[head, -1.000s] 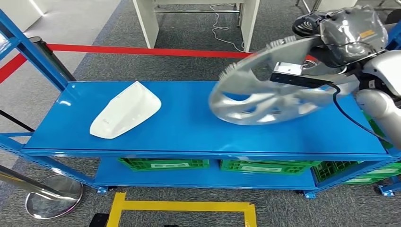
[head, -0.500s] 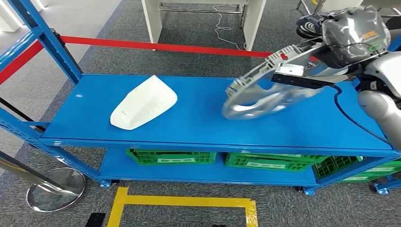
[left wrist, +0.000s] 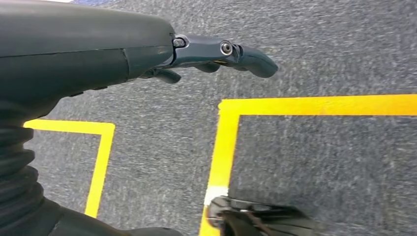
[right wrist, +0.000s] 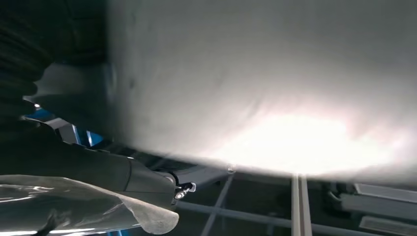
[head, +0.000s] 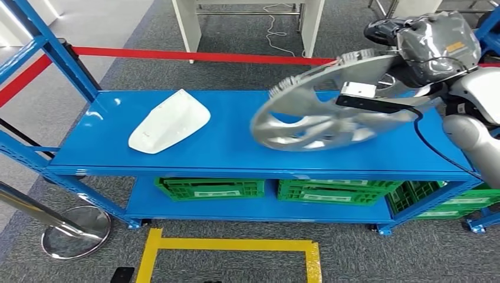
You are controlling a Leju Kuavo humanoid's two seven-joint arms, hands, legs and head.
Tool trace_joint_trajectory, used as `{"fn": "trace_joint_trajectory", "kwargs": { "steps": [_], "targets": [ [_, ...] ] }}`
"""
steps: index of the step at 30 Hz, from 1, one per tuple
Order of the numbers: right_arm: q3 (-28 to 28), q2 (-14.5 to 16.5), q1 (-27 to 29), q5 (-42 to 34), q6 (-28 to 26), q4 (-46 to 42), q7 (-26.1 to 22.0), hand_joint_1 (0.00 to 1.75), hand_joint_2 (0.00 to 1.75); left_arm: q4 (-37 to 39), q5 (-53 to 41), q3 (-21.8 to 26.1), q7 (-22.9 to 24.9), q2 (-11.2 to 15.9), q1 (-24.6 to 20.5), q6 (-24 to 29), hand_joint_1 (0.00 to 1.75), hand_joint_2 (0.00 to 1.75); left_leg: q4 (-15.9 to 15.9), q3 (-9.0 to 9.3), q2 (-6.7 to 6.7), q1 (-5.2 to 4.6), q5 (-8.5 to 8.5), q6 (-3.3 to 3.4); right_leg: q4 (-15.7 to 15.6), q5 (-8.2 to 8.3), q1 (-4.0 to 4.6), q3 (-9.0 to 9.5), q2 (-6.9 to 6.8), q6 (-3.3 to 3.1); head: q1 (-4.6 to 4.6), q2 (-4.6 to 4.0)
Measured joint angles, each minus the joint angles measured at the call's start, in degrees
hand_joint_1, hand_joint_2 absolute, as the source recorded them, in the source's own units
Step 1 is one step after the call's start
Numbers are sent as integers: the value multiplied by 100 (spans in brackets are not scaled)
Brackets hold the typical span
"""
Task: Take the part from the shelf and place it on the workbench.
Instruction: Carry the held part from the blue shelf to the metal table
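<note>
Wheel cover (head: 318, 121) in right hand (head: 433, 47)

Bare blue shelf top (head: 236, 141) lies between the white cover (head: 168, 121) and the tilted hubcap (head: 321, 112). Blue uprights (head: 59, 53) bound the left.

Grey carpet floor (head: 236, 76) with yellow tape lines (head: 236, 243). Red barrier belt (head: 194, 56) stretches across; chrome stanchion base (head: 75, 232) at corner. White table legs (head: 187, 26) behind. Green crates (head: 209, 188) on lower tier.
</note>
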Motion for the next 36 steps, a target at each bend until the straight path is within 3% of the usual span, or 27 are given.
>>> {"fn": "trace_joint_trajectory", "kwargs": {
  "steps": [1,3,5,9,11,13,14,15,16,17,19,21,23,25,27,29,30,31,32,34,36],
  "targets": [
    [1,0,12,1,0,0,1,175,175,0,0,1,0,2,1,-1,0,175,-79,106,0,12,69,-9,9,28,-3,-43,3,12,-1,0],
    [-3,0,25,1,-1,0,1,175,175,0,0,2,0,8,0,-1,0,175,-778,560,0,27,356,1,36,69,-12,-108,8,46,0,0],
    [-8,0,22,4,-2,0,1,175,175,0,0,3,0,13,-1,-1,0,175,-1424,929,-7,9,490,44,57,112,-10,-161,10,104,4,0],
    [-16,-1,26,16,-8,0,-7,175,175,0,-1,7,0,8,-1,-2,0,175,-1635,955,2,-29,559,192,36,197,-25,-235,25,261,7,0],
    [-23,-2,25,13,-22,0,-11,175,175,-1,-2,8,0,9,-13,-3,0,175,-1692,905,21,-13,655,300,303,-56,-30,-378,35,301,16,0],
    [-27,-2,39,11,-39,0,-16,175,175,-1,-2,10,0,10,-16,-4,0,175,-1698,818,27,-19,733,355,1035,-527,-30,-645,39,315,23,0],
    [-27,-2,54,11,-43,0,-20,175,175,0,-3,11,0,7,-13,-5,0,175,-1693,769,27,-28,767,364,1401,-694,-30,-755,41,322,23,0],
    [-26,-2,71,11,-44,0,-25,175,175,0,-4,13,0,2,-9,-6,0,175,-1687,722,27,-36,800,366,1615,-762,-29,-792,41,326,22,0],
    [-26,-2,83,13,-44,0,-30,175,175,0,-5,14,0,1,-8,-8,0,175,-1678,678,27,-40,828,362,1606,-721,-28,-723,42,326,22,0],
    [-25,-2,85,13,-44,0,-36,175,175,-1,-6,15,0,-1,-8,-9,0,175,-1663,638,26,-42,850,355,1359,-590,-29,-530,41,319,22,0],
    [-27,-2,72,15,-48,-1,-43,175,175,-1,-9,18,0,-4,-10,-14,0,175,-1618,570,22,-49,881,329,547,-359,-19,19,36,298,22,0],
    [-29,-1,61,16,-55,-5,-48,175,175,0,-14,20,0,-9,-11,-16,0,175,-1582,520,16,-59,922,272,51,-312,4,334,39,272,22,0],
    [-30,-1,61,19,-59,-9,-54,175,175,0,-19,23,0,-13,-7,-20,0,175,-1583,497,10,-63,981,199,-7,-300,18,336,44,222,20,0],
    [-30,0,53,27,-58,-9,-62,175,175,0,-25,28,0,-8,-2,-42,0,175,-1513,452,5,-56,898,133,-30,-233,-2,295,27,133,11,0],
    [-28,0,45,36,-56,-9,-80,175,175,0,-36,31,0,-1,-1,-73,0,175,-1068,292,3,-34,512,69,-47,-156,-21,225,7,52,-2,0],
    [-22,0,46,40,-53,-9,-95,175,175,0,-46,31,0,-3,0,-87,0,175,-339,75,5,-7,69,17,-37,-87,-16,124,3,23,-8,0],
    [-19,0,47,44,-51,-9,-99,175,175,0,-50,31,1,-5,0,-88,0,175,-92,31,5,3,-29,1,-27,-55,-14,70,3,24,-8,0],
    [-15,0,48,48,-50,-9,-101,175,175,0,-52,31,1,-8,-1,-88,0,175,-33,74,6,10,-16,-6,-12,-25,-14,17,6,30,-8,0],
    [-14,0,48,53,-49,-9,-103,175,175,0,-54,31,2,-8,-1,-88,0,175,-190,216,6,15,93,-5,7,-2,-15,-29,10,40,-8,0],
    [-13,0,47,68,-48,-10,-104,175,175,0,-58,31,4,-4,-7,-88,0,175,-923,685,3,15,369,30,44,28,-14,-94,15,69,-8,0],
    [-14,0,37,80,-47,-10,-104,175,175,0,-63,31,6,-1,-12,-87,0,175,-1478,988,-2,-3,465,83,63,75,-3,-145,16,126,-3,0]
  ]
}}
